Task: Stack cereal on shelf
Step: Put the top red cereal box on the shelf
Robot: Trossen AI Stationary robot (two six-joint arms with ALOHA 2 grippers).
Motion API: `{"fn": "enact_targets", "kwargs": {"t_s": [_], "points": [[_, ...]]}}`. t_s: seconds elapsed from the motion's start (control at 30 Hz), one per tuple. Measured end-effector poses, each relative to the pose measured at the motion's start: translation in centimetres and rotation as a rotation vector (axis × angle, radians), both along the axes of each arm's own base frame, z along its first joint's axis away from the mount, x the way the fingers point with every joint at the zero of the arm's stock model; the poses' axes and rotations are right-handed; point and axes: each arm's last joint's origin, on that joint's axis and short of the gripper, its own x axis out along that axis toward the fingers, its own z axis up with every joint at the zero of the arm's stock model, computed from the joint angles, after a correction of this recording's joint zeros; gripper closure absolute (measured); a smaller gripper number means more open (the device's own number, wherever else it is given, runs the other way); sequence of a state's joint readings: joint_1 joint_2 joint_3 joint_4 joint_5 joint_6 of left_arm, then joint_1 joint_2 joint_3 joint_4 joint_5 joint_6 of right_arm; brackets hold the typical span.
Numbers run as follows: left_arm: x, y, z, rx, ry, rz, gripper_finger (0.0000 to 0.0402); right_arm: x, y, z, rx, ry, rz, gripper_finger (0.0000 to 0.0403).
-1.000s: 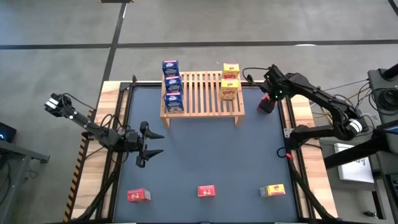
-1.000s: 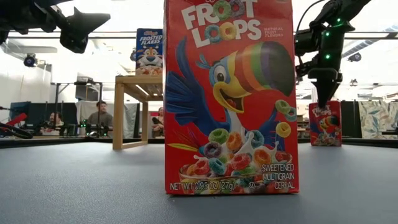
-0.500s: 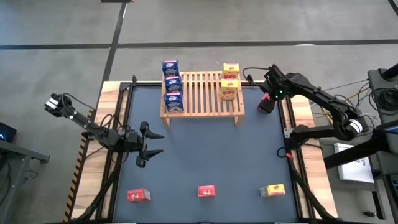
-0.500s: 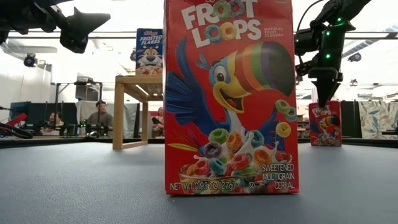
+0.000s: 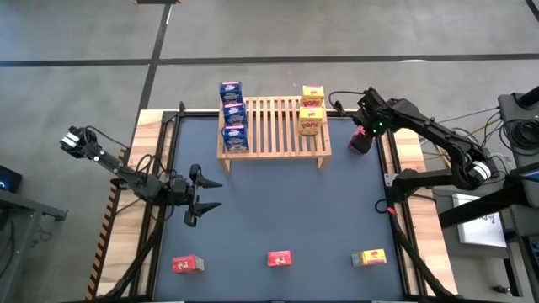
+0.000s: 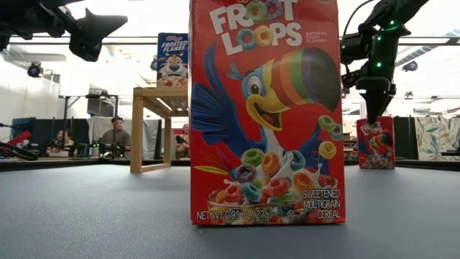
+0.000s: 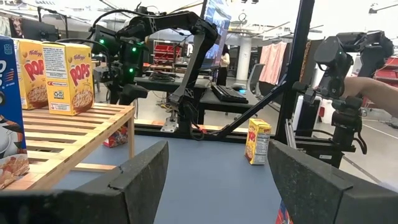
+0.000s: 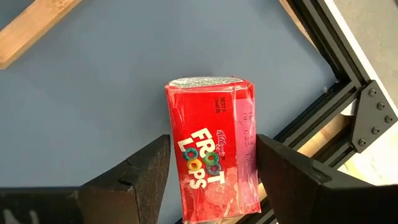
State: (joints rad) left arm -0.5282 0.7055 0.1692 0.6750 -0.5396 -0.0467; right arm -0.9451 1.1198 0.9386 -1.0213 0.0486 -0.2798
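— Shelf (image 5: 274, 128)? Boxes on it?
— Far middle of table (image 5: 278, 210). 3 blue boxes (image 5: 233, 117) on left end, 2 yellow boxes (image 5: 311, 109) on right end.
— Right gripper (image 5: 364, 135)?
— Directly above red box (image 8: 211, 146) beside shelf, fingers closed on both sides, gripping it.
— Left gripper (image 5: 205, 195)?
— Open, empty, above left side of table.

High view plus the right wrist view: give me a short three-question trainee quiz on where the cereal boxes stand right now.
1. How many boxes stand on the shelf?
2. True or false: the right gripper is over a yellow box.
3. Which boxes lie along the table's near edge? A) two red, one yellow B) three blue C) three yellow

Key:
1. Five: three blue boxes, two yellow boxes.
2. False: over a red box, fingers astride it, beside the shelf.
3. A
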Motion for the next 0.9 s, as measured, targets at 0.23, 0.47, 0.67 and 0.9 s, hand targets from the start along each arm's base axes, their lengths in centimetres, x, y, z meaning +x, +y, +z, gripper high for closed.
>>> {"fn": "enact_targets", "kwargs": {"t_s": [0.23,0.47,0.67,0.9], "points": [[0.0,0.0,0.0,0.0,0.0,0.0,0.0143,0.0,0.0,0.0,0.002,0.001,0.0,0.0184],[0.0,0.0,0.0,0.006,0.0,0.001,0.0143,0.0,0.0,0.0,0.004,0.003,0.001,0.0184],[0.1,0.0,-0.1,0.011,0.006,0.001,0.0143,-0.1,0.2,0.0,0.017,0.013,0.003,0.0184],[0.2,-0.1,-0.2,0.006,0.008,0.001,0.0143,-0.2,0.3,1.5,0.037,0.0,-0.017,0.0184]]}}
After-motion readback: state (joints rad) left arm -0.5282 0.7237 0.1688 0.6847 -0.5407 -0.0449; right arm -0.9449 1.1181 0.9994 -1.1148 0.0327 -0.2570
